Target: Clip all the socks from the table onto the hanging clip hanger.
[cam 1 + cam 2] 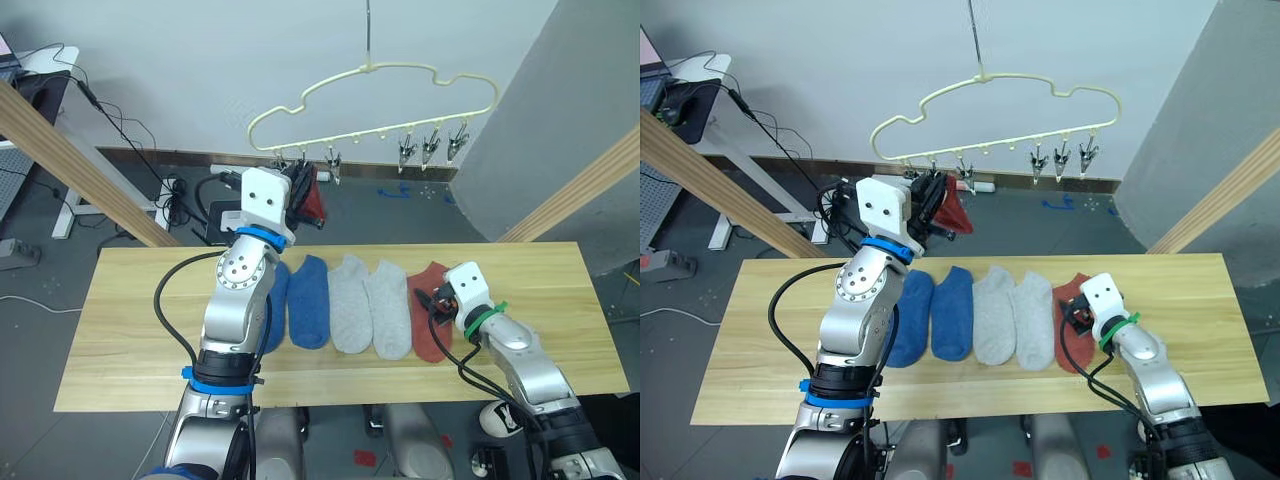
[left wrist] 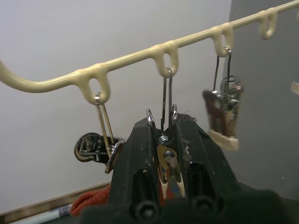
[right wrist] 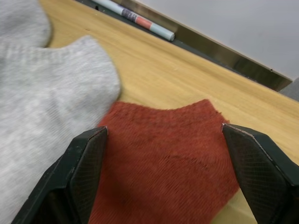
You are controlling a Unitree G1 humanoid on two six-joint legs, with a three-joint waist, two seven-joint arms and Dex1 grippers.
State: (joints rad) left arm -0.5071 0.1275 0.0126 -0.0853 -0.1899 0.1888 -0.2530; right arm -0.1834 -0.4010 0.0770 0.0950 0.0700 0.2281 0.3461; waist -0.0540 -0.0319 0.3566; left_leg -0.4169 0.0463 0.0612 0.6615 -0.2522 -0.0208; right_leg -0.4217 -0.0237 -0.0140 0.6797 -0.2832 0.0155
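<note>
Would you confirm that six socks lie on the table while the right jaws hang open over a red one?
Not quite: five socks lie on the table, as the left eye view shows. The right gripper does hang open over the red sock.

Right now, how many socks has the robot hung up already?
None surely finished. One brick red sock hangs at the clip hanger, where the left gripper squeezes a metal clip; whether that clip bites it yet, I cannot tell. The right gripper is open over the other red sock. Five lie on the table: that one, two blue socks, two grey socks.
</note>
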